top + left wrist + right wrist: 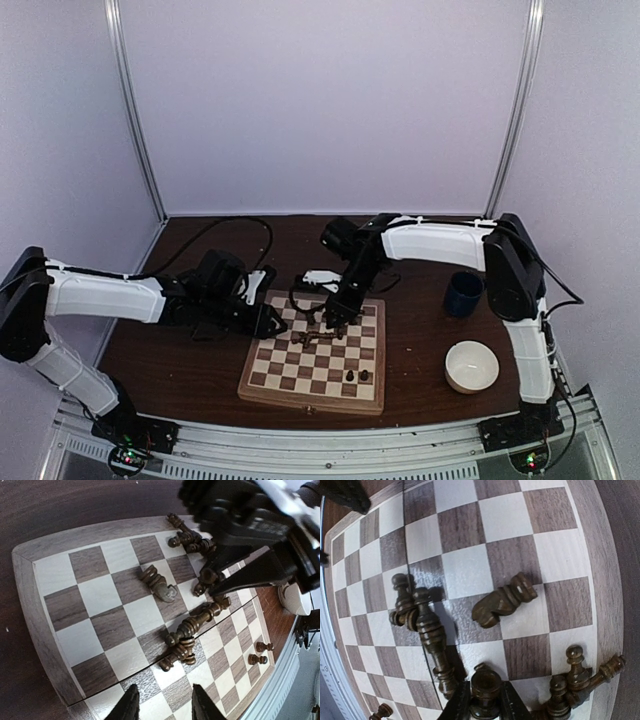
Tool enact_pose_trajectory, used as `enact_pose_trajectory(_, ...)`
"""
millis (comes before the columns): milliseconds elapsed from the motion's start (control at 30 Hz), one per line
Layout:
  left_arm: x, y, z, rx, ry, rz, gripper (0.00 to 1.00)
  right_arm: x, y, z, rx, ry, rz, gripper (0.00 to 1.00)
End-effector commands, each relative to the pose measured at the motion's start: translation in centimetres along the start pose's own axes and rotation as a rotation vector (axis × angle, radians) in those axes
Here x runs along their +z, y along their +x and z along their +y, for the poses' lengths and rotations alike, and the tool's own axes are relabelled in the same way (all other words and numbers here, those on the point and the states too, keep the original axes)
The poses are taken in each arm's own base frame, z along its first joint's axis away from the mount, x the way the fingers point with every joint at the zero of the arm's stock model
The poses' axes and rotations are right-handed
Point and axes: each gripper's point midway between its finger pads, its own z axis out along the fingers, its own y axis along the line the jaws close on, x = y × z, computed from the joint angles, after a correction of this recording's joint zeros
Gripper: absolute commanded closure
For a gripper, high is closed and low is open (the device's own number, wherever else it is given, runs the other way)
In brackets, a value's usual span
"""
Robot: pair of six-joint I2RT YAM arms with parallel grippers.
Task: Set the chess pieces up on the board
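**Item:** chess pieces, dark turned wood, most of them toppled in the middle of the board (pixel 300 395).

**Right claw** (pixel 484 696): clenched on one pawn (pixel 486 684), a finger against each side below the round head. The pawn looks upright, though its base is hidden.

**Left claw** (pixel 162 702): released, with nothing between its fingers, hovering by the middle of the board's left side. The heap lies ahead of its tips.

**Location relative to the right claw:**
- A knight (pixel 502 602) lies on its side just ahead of the fingertips.
- A tall piece (pixel 427 622) lies flat close on one side, touching a smaller one.
- A tangle of pawns (pixel 575 677) lies close on the other side.
- Two standing pawns (pixel 357 376) are well apart, by the board's near edge.

**Handling (judged):**
- The pieces are light, rigid and not fragile.
- The smooth turned finish is likely slippery, and round bodies roll once tipped.
- The bases are narrow, so a piece topples easily when set down.

**Where to hold:** grip across the narrow neck under the head, where the collar stops slipping. Toppled pieces are best taken across the stem at mid-length.

**Caution:** the neighbours crowd both fingers, so lifting straight up seems safest.
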Motion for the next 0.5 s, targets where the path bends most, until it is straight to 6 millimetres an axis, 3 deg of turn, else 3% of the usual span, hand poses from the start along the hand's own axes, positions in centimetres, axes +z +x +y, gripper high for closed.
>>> enact_pose_trajectory(0, 0.8, -2.5, -2.1, -0.022, 0.112, -0.063, 0.64, -3.6, -1.8, 2.3, -0.078, -0.034, -0.12, 0.78)
enact_pose_trajectory(267, 1.8, -4.4, -6.2, -0.14, 0.382, -0.11, 0.57, -4.9, -2.5, 4.7, -0.118, -0.139, -0.195, 0.78)
enact_pose_trajectory(467, 1.8, -5.5, -8.0, -0.23, 0.532, -0.142, 0.57, -5.6, -2.9, 5.7, -0.131, -0.178, -0.218, 0.78)
